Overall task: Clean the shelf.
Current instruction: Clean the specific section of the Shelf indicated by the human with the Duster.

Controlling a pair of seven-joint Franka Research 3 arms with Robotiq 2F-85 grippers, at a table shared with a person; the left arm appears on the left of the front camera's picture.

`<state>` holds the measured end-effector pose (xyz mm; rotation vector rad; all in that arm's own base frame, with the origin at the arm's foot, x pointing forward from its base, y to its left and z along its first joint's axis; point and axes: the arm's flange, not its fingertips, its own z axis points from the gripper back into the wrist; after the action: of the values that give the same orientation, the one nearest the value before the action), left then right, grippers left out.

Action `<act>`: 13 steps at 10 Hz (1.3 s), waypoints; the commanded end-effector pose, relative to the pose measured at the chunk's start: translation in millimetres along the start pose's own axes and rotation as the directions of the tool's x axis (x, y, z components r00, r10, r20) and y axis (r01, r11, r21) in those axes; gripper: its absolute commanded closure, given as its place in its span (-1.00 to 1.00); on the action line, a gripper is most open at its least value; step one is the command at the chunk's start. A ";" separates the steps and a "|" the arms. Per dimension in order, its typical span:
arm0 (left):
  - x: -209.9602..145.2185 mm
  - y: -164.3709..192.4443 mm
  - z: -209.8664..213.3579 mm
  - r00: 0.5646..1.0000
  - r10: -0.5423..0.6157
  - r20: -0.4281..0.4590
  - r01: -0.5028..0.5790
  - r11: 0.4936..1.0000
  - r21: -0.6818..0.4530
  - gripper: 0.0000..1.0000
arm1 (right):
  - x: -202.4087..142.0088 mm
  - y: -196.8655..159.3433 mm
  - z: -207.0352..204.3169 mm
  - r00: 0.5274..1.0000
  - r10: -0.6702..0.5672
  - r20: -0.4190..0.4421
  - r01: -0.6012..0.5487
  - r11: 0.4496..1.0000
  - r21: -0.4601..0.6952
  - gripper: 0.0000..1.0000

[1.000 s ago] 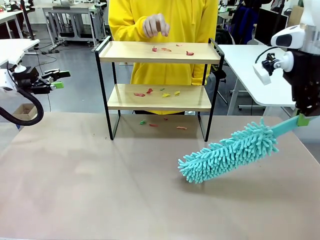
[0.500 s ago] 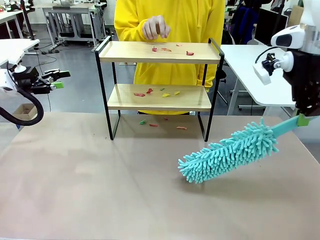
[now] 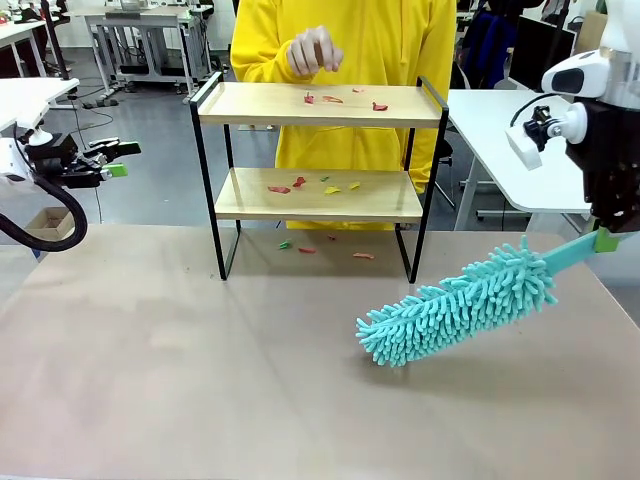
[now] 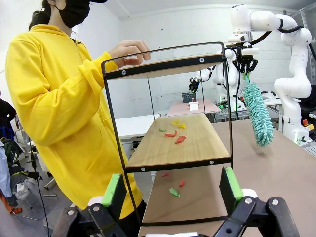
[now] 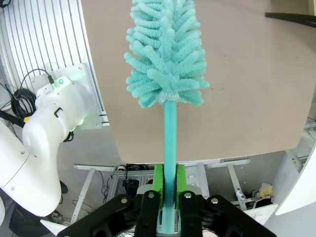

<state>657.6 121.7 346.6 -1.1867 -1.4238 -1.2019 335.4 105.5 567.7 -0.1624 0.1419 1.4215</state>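
**Duster poised just short of littered shelf**

My right end effector [image 5: 167, 180] is clamped on the flat teal handle of a duster [image 3: 455, 305]. Its shaggy chenille head slants down and leftward, with the tip low over the tabletop [image 3: 200, 360]. The shelf [image 3: 260, 103] stands upright beyond and to the left of that tip, near but apart, its long axis running across my view. It has two smooth pale wood boards in a thin black metal frame. Small red, yellow and green scraps [image 3: 330, 99] lie on both boards and on the tabletop beneath. My left end effector [image 4: 173, 188], jaws wide and empty, faces the shelf's end from farther off, so my right arm looks nearer for the sweep. A person's hand [image 3: 312, 50] hovers above the top board
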 end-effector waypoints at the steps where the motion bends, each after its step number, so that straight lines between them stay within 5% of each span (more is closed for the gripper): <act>1: 1.9 -0.9 -0.2 1.000 -0.003 0.005 0.003 1.000 -0.008 -1.00 | -2.8 0.9 1.7 1.000 -0.003 0.000 0.003 1.000 -0.001 0.74; 13: 1.9 -0.9 -0.2 1.000 -0.003 0.005 0.003 1.000 -0.008 -1.00 | 0.0 0.0 0.0 1.000 0.000 0.000 0.000 1.000 0.000 0.74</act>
<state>657.6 121.7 346.6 -1.1867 -1.4238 -1.2019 335.5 105.8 567.4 -0.1624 0.1427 1.4219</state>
